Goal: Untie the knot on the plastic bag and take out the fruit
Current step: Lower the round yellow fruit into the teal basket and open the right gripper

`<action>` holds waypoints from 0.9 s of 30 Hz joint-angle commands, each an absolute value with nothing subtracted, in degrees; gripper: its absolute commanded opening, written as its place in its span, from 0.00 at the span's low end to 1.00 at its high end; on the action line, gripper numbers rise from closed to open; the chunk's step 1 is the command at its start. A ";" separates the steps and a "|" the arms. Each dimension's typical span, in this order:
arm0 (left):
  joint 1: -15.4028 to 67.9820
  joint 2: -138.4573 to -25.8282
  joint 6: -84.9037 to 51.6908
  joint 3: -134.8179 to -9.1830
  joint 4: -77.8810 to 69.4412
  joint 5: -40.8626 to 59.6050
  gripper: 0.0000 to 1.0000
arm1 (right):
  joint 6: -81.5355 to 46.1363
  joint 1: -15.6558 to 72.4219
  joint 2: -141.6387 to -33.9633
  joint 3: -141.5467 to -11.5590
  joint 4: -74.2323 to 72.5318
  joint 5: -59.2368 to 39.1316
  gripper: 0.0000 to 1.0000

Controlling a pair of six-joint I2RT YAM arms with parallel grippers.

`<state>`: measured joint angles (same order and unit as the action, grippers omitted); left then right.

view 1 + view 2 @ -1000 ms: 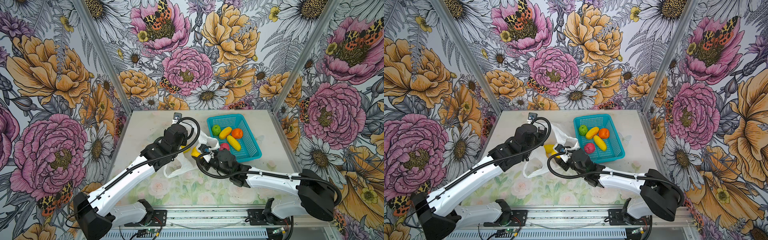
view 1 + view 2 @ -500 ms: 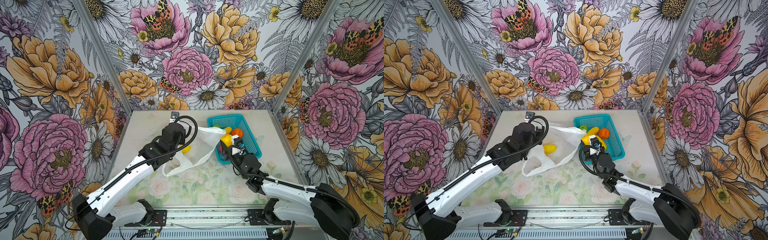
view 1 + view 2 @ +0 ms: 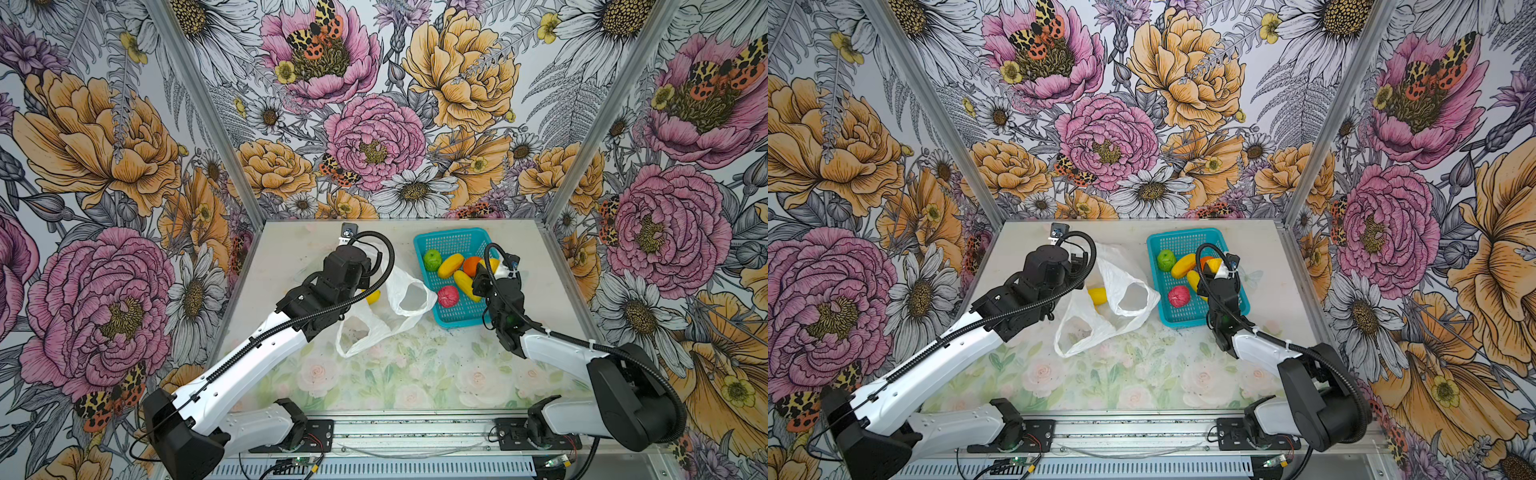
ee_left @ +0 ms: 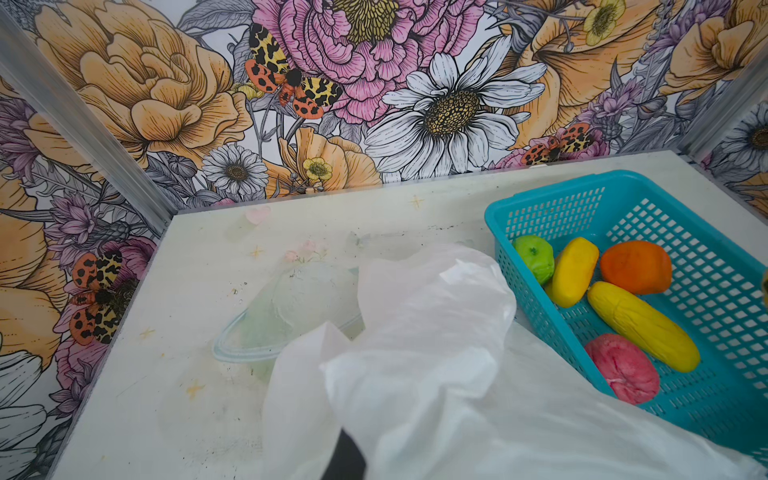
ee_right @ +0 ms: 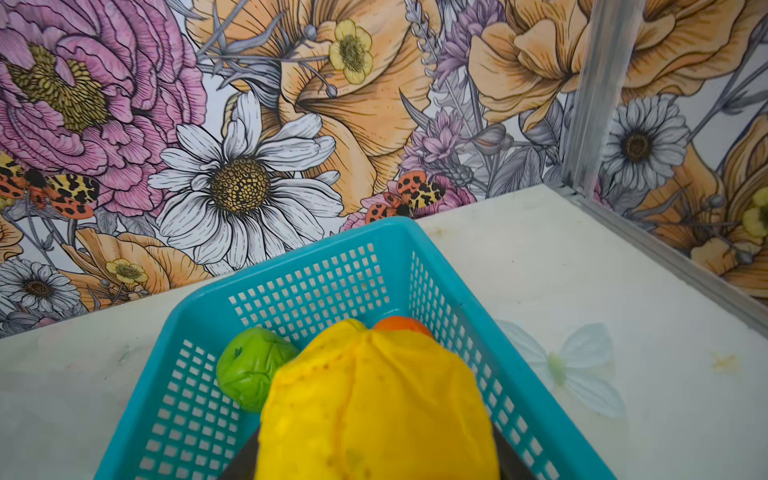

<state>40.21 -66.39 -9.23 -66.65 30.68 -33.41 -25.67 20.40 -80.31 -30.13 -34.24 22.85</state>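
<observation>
The pale tabletop [image 3: 415, 374] carries a teal mesh basket [image 3: 453, 241] toward its back, and everything else sits around that basket. The left arm [image 3: 266, 353] reaches toward the space just left of the basket. Its jaws are clenched on a bunch of the plastic bag [image 3: 384, 320], which the left wrist view shows gathered over a dark finger [image 4: 347, 455]. The bag lies crumpled just beside the basket's left wall, with its two loop handles [image 3: 415, 311] spread apart and untied. The right arm [image 3: 552, 353] leans over the basket's right half, its jaws grasping a yellow lemon-like fruit [image 5: 374, 399] above the basket floor. Inside the basket lie a yellow oblong fruit [image 3: 451, 266] and a second yellow oblong fruit [image 3: 465, 284]. With them are an orange [image 3: 472, 266], a pink-red bumpy ball [image 3: 449, 296] and a green apple [image 3: 432, 259]. One small yellow fruit [image 3: 1097, 296] sits in the bag's folds, left of the basket
</observation>
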 commanded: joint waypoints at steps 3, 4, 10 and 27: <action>39.68 -65.11 -10.12 -66.95 30.63 -32.18 0.00 | -33.68 16.49 -89.51 -34.75 -33.28 13.08 0.18; 39.69 -65.13 -10.12 -66.89 30.65 -32.17 0.00 | -34.15 15.96 -90.95 -34.80 -34.52 12.31 0.18; 39.55 -65.21 -10.02 -67.03 30.61 -32.29 0.00 | -34.79 15.56 -94.32 -34.21 -38.45 12.74 0.40; 39.38 -64.82 -10.19 -66.91 30.65 -31.82 0.00 | -34.22 15.24 -90.13 -30.30 -41.94 13.74 0.79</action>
